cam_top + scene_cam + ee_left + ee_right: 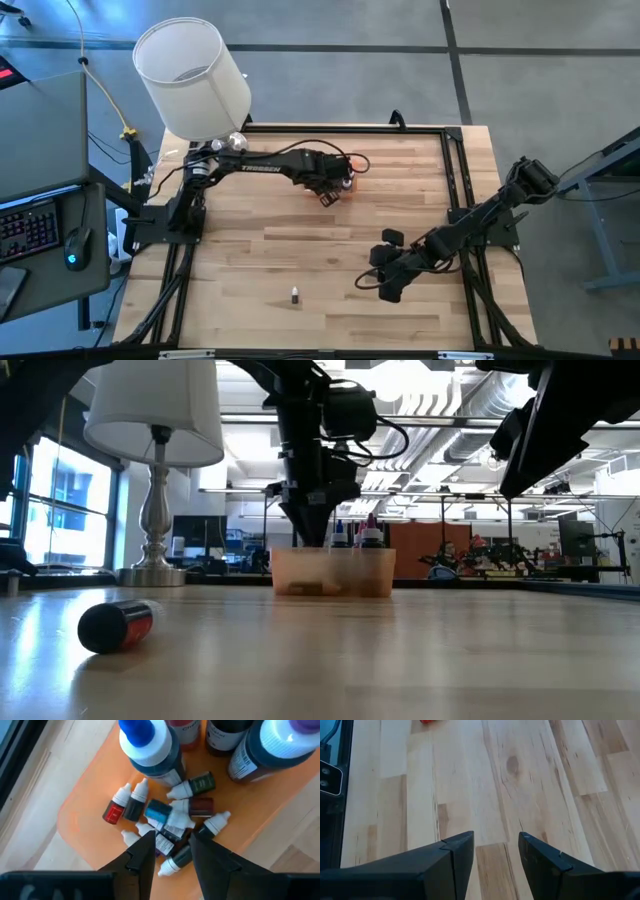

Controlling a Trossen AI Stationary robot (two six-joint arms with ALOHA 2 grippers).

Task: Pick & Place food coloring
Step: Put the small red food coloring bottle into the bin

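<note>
The left gripper [170, 847] is hanging over the orange tray [75, 820] at the far side of the table [300, 250], pointing down into it. Its two dark fingers [145, 855] are standing a little apart, with a narrow gap between the tips. Right under that gap a small bottle with a white cap [172, 862] is lying on its side among the others; whether the fingers are pressing on it cannot be told.

Just beyond the fingertips the rest of the food coloring bottles [165, 812] are lying in a loose heap on the tray floor: a red one [115, 810] and a dark one [136, 802] side by side, a blue one, a green-labelled one [197, 785] and a dark red one [197, 806], all touching or overlapping. Farther from the gripper, larger bottles are standing upright in the same tray, one with a blue cap [145, 742].

In the low view, the left gripper [312, 525] is reaching down just inside the rim of the tray [335, 572].

One small bottle [295, 295] is lying alone on the near part of the table, well away from both grippers.

The right gripper [495, 852] is waiting over bare wood at the right side of the table, its fingers spread with nothing between them.

A lamp [190, 75] is standing at the far left corner.
</note>
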